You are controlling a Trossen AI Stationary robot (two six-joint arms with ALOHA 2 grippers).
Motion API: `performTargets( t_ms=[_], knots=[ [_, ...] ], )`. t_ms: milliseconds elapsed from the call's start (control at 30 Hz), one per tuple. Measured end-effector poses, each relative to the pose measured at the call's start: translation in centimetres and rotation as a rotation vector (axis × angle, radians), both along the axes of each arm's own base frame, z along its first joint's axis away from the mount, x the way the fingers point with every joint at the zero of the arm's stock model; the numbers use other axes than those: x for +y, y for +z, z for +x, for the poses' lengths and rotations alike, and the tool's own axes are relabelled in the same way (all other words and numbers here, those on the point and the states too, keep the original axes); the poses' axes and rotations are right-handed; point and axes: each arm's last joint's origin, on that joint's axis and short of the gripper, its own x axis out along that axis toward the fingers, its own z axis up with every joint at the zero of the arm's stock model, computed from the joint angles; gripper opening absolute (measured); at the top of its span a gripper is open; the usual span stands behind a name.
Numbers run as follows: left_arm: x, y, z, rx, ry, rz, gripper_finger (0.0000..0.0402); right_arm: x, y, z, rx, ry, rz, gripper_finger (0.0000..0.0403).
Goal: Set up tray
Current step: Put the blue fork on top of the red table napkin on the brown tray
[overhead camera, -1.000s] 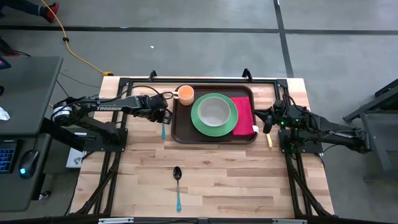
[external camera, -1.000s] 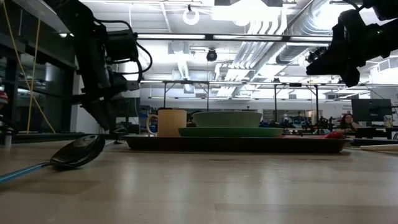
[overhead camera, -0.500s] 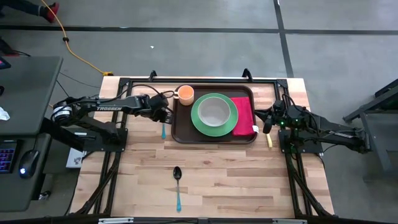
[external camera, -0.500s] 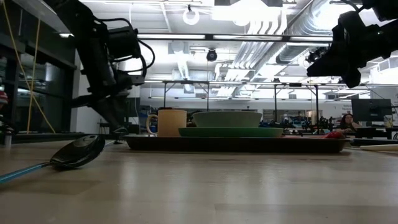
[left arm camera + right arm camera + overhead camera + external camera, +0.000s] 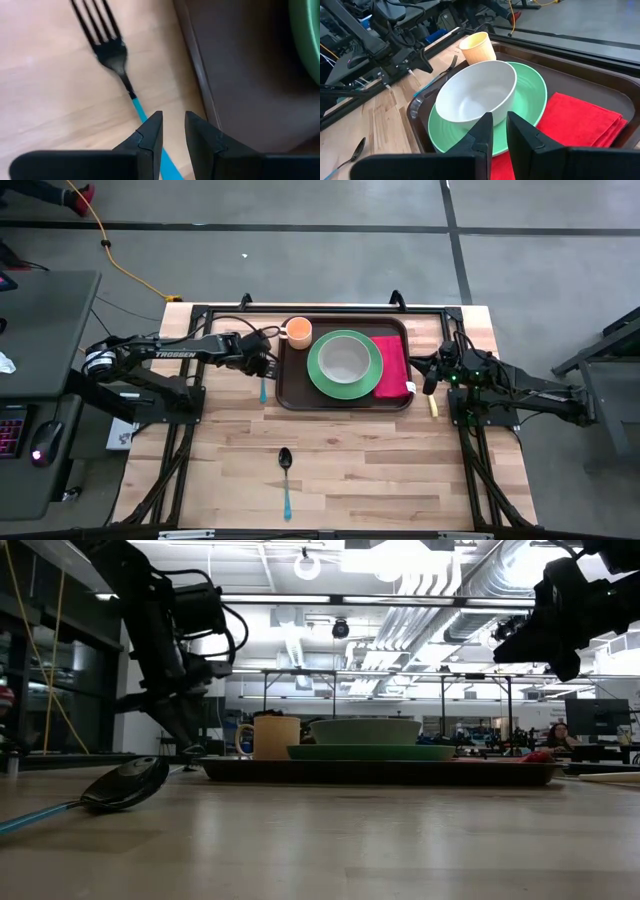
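A: Nearest the table's front edge: spoon with a blue handle lies alone on the wood, well apart from everything else. Nothing near it, low risk

B: And the left gripper?

A: Low over the fork, just beside the left rim of the tray. Jaws narrowly parted with the fork's blue handle running between them, not clamped as far as the wrist view shows

B: Failure mode there?

A: Likely two. The handle is thin and flat on the table, so the fingertips could close over it and skid. Also the tray rim is right next to the fingers; a sideways drift could nudge the tray and shift its load

B: Right side?

A: Right gripper hovers off the tray's right edge, jaws nearly together, holding nothing. A pale utensil handle lies on the table beside it. Probably idle

B: Tray itself?

A: Dark brown, rectangular, rounded corners, raised rim, sitting toward the far middle of the table. Carries a green plate with a white bowl on it, red napkin to the right, orange cup in the far left corner

B: So cutlery is what's left, seemingly
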Motion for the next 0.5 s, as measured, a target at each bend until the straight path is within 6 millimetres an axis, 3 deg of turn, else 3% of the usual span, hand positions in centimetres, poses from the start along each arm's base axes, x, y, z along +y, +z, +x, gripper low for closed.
performTargets(
  t_ms=[333,500],
  knots=[
    [-0.13,-0.19,-0.41,0.054,-0.012,0.002,0.0113,0.00,-0.01,0.00,0.001,0.000,0.001,0.0032],
    [-0.17,-0.23,-0.50,0.066,-0.016,-0.001,0.0147,0.00,-0.01,0.00,0.000,0.000,0.001,0.0032]
  ],
)
